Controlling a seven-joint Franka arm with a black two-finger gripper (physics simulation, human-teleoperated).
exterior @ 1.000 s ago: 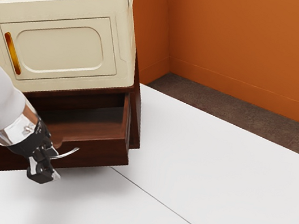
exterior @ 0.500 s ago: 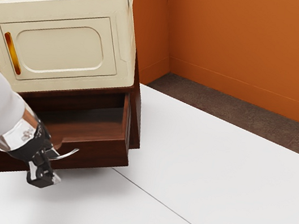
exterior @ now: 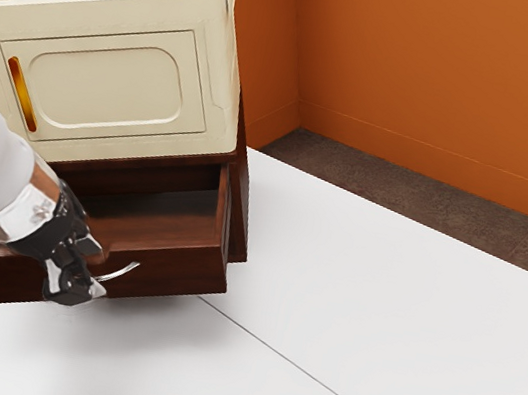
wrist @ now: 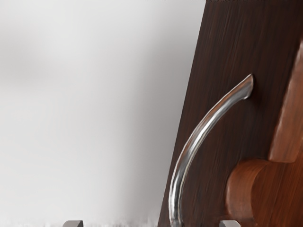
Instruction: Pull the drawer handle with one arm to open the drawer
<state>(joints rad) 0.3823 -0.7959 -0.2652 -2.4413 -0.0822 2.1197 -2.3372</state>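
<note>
High, downward exterior view and close wrist view, handle [wrist: 193, 142] in both

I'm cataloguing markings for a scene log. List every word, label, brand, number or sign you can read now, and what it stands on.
Readable text: none.
Arm's shiny collar: a small mark, too small to read.
Cream cabinet: no lettering on its front.
Drawer front: no lettering seen.
Curved handle: no lettering seen.

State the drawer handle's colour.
Shiny silver, like polished metal; the drawer handle shows best in the wrist view.
</note>
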